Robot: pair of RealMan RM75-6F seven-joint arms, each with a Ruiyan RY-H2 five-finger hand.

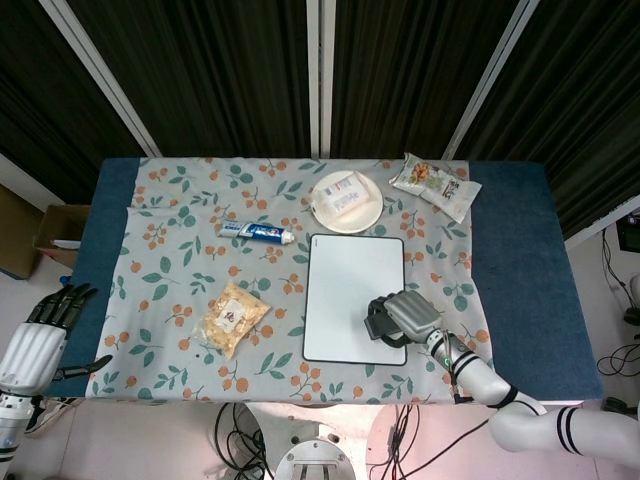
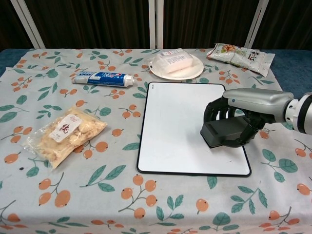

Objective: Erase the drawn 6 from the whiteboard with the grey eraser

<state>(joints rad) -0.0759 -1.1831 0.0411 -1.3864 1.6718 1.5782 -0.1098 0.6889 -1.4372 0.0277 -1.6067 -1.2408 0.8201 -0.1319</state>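
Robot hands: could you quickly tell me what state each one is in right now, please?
Left robot hand: open, fingers apart, holding nothing.
Right robot hand: gripping the grey eraser on the whiteboard.

A floral tablecloth (image 2: 146, 204) with orange fruit and green leaves covers the table (image 1: 520, 260), whose blue top shows at both sides. On the cloth, a toothpaste tube (image 2: 104, 78) lies on its side toward the far left. A clear bag of pale snacks (image 2: 64, 133) rests nearer the front left, well apart from the tube. At the far middle, a white plate (image 2: 183, 72) carries a wrapped white packet (image 2: 170, 60). A printed snack packet (image 2: 240, 55) lies at the far right. A cardboard box (image 1: 55, 232) sits on the floor beside the table.
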